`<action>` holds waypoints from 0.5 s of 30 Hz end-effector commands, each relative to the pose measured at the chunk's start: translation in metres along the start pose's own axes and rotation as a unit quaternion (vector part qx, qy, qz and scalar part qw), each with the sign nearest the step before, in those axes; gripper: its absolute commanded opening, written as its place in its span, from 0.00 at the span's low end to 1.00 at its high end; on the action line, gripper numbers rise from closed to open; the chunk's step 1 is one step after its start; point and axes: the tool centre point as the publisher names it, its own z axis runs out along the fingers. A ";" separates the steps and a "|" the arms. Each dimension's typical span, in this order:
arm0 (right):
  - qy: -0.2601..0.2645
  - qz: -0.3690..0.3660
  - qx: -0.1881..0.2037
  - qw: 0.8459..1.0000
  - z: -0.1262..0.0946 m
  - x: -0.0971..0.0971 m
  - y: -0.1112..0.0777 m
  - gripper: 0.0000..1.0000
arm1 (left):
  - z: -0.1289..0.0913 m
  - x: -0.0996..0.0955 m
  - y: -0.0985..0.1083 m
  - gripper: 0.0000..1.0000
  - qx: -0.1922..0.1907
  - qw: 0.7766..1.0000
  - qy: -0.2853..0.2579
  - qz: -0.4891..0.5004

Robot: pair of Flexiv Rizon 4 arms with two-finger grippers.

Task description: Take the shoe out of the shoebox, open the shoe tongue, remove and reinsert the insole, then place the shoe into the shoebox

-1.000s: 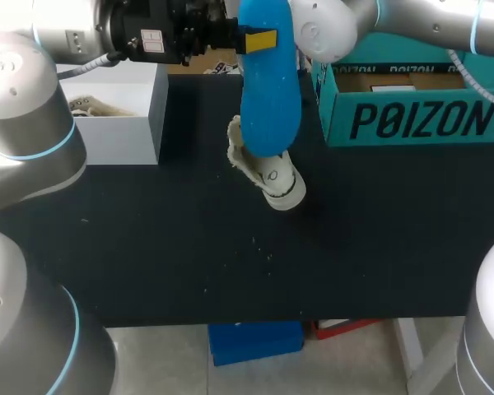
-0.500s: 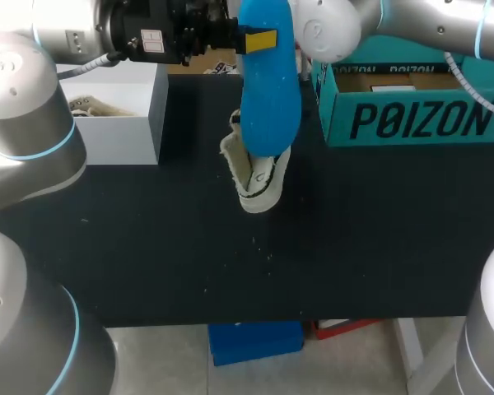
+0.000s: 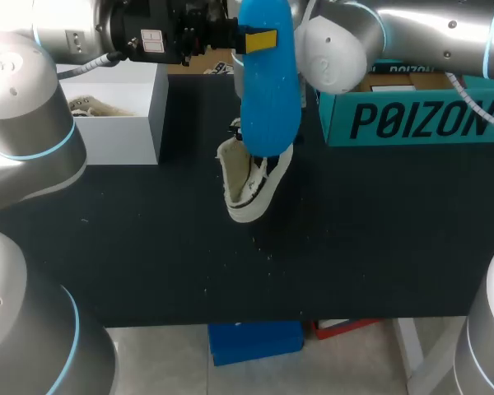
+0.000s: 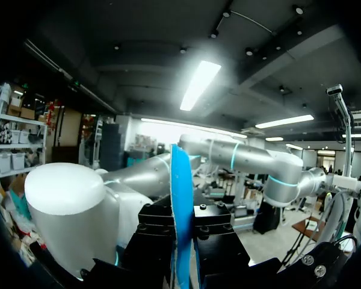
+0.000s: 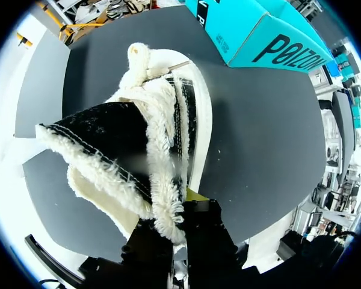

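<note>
We judged the shoe soft and light: right gripper pinched its fleecy collar; left gripper clamped the bendy insole.

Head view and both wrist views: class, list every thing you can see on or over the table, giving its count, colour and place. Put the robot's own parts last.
insole: one, blue, upright over the table's far middle, in the left pincer
shoe: one, cream and black with fleecy trim, mid-table under the insole, in the right pincer
shoebox: one, teal, open, far right of the table
white box: one, far left of the table, something cream inside, unclear what
table: one, black
left pincer: one, shut on the insole
right pincer: one, shut on the shoe's fleecy edge
</note>
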 end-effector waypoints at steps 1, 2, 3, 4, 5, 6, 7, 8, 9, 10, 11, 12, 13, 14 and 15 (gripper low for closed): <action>0.007 -0.009 -0.005 1.000 0.000 -0.001 -0.005 0.00 | 0.001 0.000 0.000 0.00 -0.001 1.000 -0.001 0.000; 0.006 -0.012 -0.005 1.000 0.001 0.000 -0.005 0.00 | 0.001 0.000 0.000 0.00 -0.001 1.000 -0.001 0.000; 0.008 -0.015 -0.006 1.000 0.001 0.000 -0.006 0.00 | 0.001 0.000 0.000 0.00 -0.001 1.000 -0.001 0.000; 0.009 -0.017 -0.005 1.000 0.002 0.001 -0.006 0.00 | 0.001 0.000 0.000 0.00 -0.001 1.000 -0.001 0.000; 0.009 -0.021 -0.006 1.000 0.003 0.002 -0.006 0.00 | 0.001 0.000 0.000 0.00 -0.001 1.000 -0.001 0.000; 0.008 -0.022 -0.005 1.000 0.005 0.003 -0.007 0.00 | 0.001 0.000 0.000 0.00 -0.001 1.000 -0.001 0.000; 0.009 -0.023 -0.003 1.000 0.006 0.003 -0.008 0.00 | 0.001 0.000 0.000 0.00 -0.001 1.000 -0.001 0.000; 0.009 -0.025 -0.002 1.000 0.009 0.004 -0.009 0.00 | 0.001 0.000 0.000 0.00 -0.001 1.000 -0.001 0.000; 0.004 -0.028 -0.002 1.000 0.011 0.006 -0.010 0.00 | 0.001 0.000 0.000 0.00 -0.001 1.000 -0.001 0.000; 0.004 -0.030 -0.003 1.000 0.013 0.007 -0.011 0.00 | 0.001 0.000 0.000 0.00 -0.001 1.000 -0.001 0.000; 0.005 -0.031 -0.003 0.999 0.016 0.007 -0.012 0.00 | 0.001 0.000 0.000 0.00 -0.001 1.000 -0.001 0.000; 0.006 -0.035 -0.003 0.999 0.018 0.008 -0.013 0.00 | 0.001 0.000 0.000 0.00 -0.001 1.000 -0.001 0.000; 0.008 -0.040 -0.003 0.999 0.021 0.009 -0.014 0.00 | 0.001 0.000 0.000 0.00 -0.001 1.000 -0.001 0.000; 0.010 -0.045 -0.006 0.999 0.023 0.009 -0.015 0.00 | 0.001 0.000 0.000 0.00 -0.001 1.000 -0.001 0.000; 0.012 -0.047 -0.008 0.999 0.025 0.010 -0.016 0.00 | 0.001 0.000 0.000 0.00 -0.001 1.000 -0.001 0.000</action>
